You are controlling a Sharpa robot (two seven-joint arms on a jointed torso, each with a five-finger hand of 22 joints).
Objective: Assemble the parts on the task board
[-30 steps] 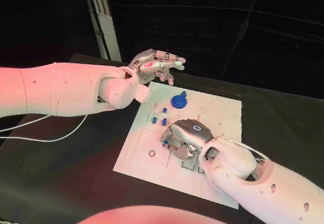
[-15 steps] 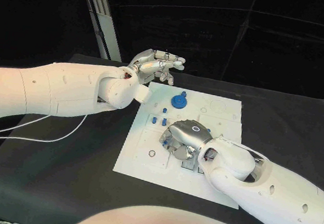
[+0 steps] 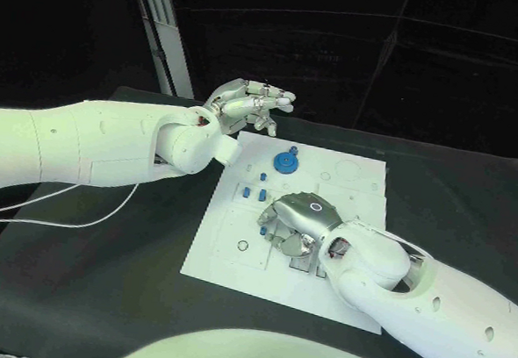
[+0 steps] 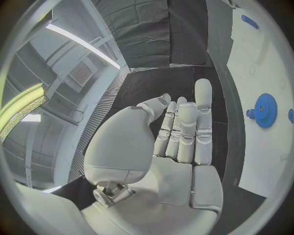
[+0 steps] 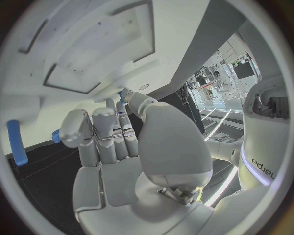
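Observation:
The white task board (image 3: 349, 177) lies in the middle of the black table. A blue gear (image 3: 287, 162) (image 4: 265, 110) stands near its far edge, and small blue pegs (image 3: 254, 192) stand just nearer. My right hand (image 3: 294, 227) hovers over the board's middle with its fingers curled. In the right wrist view a small blue part (image 5: 121, 94) shows between the thumb and a fingertip, and a blue peg (image 5: 17, 142) stands beside the hand. My left hand (image 3: 250, 105) (image 4: 181, 133) hangs above the board's far left corner, fingers stretched out and holding nothing.
A metal post (image 3: 160, 21) rises behind the table's far left corner. Recesses and holes (image 3: 242, 245) mark the board's near left part. Black table (image 3: 94, 274) spreads to the left and right of the board.

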